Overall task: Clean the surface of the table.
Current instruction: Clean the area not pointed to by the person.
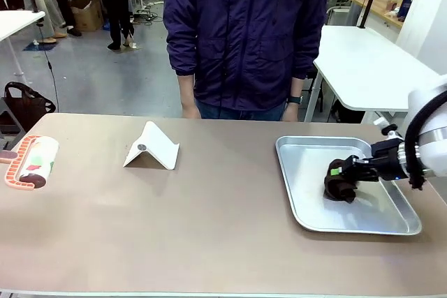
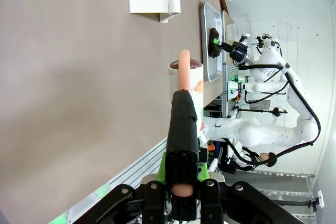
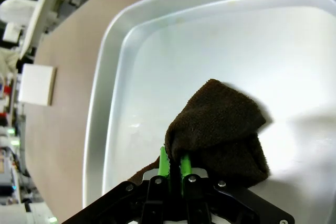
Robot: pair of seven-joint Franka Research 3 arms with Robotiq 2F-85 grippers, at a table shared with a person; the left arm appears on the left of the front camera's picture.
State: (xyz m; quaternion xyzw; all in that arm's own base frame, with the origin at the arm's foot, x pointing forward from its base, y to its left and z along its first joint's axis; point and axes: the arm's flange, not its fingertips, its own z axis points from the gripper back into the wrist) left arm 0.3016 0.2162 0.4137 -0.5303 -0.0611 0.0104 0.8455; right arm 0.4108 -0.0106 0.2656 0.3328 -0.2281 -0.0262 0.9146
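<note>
Right wrist view: right gripper (image 3: 173, 162) clenches a dark brown fleecy cloth (image 3: 226, 129) inside the shiny metal tray (image 3: 100, 119), so bringing crumbs into the tray seems underway; next, lift it out of the tray and away to the right, off the taupe table (image 3: 63, 103).

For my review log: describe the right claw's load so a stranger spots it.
On the table, find the metal tray at its right end. In it sits a bunched dark brown cloth, pinched by the right claw, the only fuzzy thing there.

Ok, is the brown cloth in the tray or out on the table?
In: the bunched brown cloth sits inside the metal tray, pinched by the right end effector.
</note>
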